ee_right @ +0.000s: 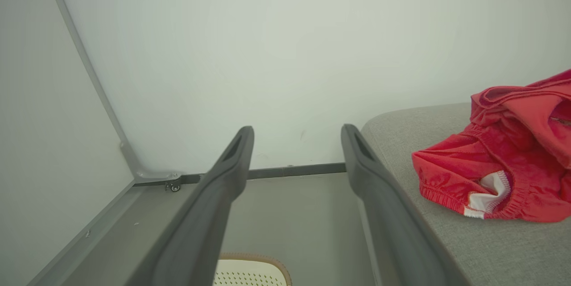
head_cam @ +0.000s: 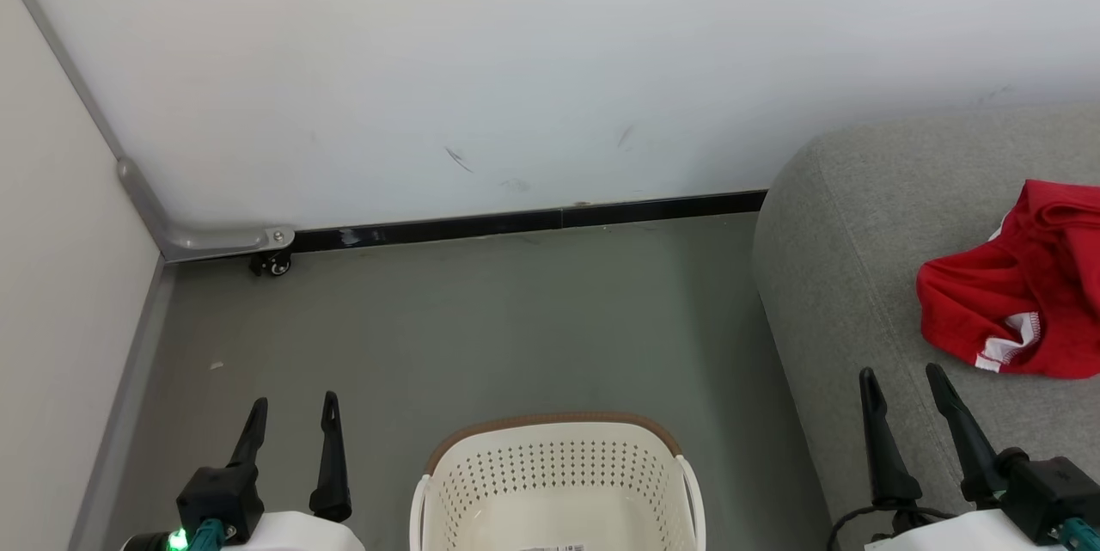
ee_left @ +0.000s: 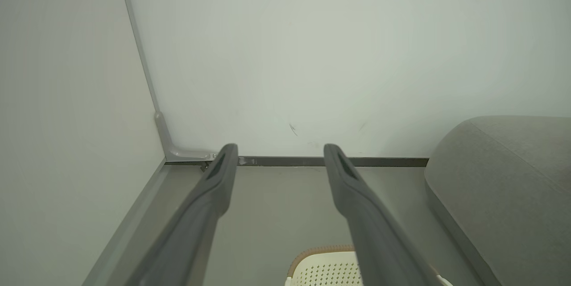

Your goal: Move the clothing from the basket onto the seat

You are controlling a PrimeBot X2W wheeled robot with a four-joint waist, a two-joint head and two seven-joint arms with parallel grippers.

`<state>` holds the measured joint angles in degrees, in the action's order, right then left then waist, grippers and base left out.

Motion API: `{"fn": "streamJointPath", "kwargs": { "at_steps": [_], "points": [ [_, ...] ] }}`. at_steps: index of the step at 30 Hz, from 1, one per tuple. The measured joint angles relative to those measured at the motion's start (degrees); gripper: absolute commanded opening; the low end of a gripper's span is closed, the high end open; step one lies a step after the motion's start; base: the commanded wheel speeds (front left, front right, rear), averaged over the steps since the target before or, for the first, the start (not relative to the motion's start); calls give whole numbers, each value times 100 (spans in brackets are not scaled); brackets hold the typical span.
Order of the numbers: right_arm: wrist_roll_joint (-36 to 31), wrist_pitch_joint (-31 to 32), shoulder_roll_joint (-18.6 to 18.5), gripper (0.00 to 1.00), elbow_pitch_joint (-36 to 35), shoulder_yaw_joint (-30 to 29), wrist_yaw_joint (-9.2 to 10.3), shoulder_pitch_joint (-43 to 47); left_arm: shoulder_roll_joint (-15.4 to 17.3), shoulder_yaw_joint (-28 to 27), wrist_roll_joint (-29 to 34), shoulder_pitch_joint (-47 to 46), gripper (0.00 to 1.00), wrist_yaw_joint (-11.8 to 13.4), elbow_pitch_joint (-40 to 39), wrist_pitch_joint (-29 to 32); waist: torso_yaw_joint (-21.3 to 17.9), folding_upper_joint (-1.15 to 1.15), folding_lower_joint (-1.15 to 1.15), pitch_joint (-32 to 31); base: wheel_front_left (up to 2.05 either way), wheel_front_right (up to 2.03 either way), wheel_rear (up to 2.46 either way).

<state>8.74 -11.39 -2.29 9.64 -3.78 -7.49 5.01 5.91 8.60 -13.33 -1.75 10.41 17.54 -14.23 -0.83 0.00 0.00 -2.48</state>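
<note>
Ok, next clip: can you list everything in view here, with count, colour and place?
clothing: one heap, garment count unclear, red with white trim, on the seat.
basket: one, cream with brown rim, on the floor, bottom centre; no clothing in the part shown.
seat: one, light grey, right.
wall: one, white, at the back.
side panel: one, off-white, left.
baseboard: one, black, at the wall's foot.
caster: one, black, left corner.
floor: grey.
left gripper: dark, lower left, open.
right gripper: dark, lower right, open.
</note>
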Motion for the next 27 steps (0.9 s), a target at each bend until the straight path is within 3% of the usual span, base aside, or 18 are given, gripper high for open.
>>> {"fn": "streamJointPath", "kwargs": {
  "at_steps": [27],
  "points": [
    [41, 34, 7, 100, -20, -3, 0, 124, -30, 20, 97, 2, 100, 53, 102, -1, 23, 0, 0, -78, 0, 0, 0]
  ]
}}
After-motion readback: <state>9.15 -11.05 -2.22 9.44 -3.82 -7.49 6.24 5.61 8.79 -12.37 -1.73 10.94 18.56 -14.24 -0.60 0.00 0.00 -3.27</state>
